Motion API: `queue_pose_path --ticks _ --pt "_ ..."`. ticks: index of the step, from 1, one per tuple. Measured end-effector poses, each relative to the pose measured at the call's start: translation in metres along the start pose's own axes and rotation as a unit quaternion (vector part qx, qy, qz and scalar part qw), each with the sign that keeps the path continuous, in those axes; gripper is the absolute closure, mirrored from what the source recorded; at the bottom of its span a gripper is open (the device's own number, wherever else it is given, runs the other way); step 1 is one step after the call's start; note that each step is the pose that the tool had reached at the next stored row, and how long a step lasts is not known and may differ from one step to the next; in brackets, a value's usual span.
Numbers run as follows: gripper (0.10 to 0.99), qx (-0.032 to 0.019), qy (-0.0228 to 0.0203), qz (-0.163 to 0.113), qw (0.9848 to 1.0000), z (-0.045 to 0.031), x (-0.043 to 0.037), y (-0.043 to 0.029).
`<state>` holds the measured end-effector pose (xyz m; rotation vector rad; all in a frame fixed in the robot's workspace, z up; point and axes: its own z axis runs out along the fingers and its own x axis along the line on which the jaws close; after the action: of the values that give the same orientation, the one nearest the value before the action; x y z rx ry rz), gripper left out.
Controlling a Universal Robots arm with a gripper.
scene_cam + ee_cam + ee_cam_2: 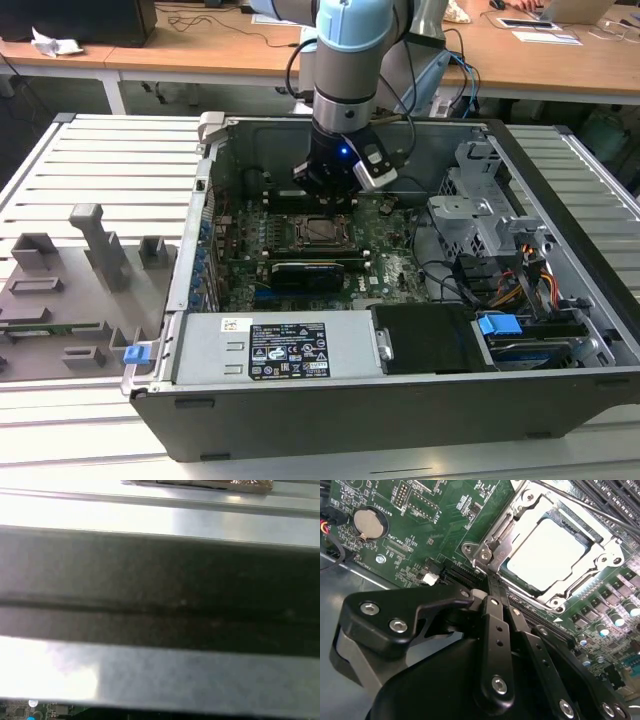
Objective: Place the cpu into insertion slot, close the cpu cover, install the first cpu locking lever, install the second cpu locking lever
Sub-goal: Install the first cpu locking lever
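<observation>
The cpu (547, 552), a pale silver square, lies seated in the insertion slot (325, 230) on the green board. The cpu cover (517, 517), a grey metal frame, lies down flat around the chip. A thin locking lever rod (600, 510) runs along the socket's far side. My gripper (492, 582) has its black fingers (495, 615) shut together with nothing between them. Their tip sits right at the cover's corner tab (487, 555). In the exterior view my gripper (328, 195) hangs just behind the socket inside the open case.
Around the socket are black memory slots (615, 495), a coin battery (369, 522) and a black graphics card (305, 272). Case walls, a drive cage (480, 215) and cables (500, 285) close in on the exterior view's right. A grey fixture tray (70, 280) lies outside.
</observation>
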<state>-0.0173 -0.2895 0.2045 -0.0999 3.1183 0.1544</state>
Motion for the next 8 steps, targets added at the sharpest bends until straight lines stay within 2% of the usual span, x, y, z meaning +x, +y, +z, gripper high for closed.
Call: queue_pose_path --ticks 3,6,8 --pt "0.980 0.0000 -0.0001 0.000 1.0000 -0.0036 -0.0001 0.0003" --pt "0.980 0.0002 0.0000 0.000 1.0000 -0.0025 -0.0001 0.0002" --pt "0.980 0.0031 0.0003 0.000 1.0000 0.0001 0.0000 -0.0001"
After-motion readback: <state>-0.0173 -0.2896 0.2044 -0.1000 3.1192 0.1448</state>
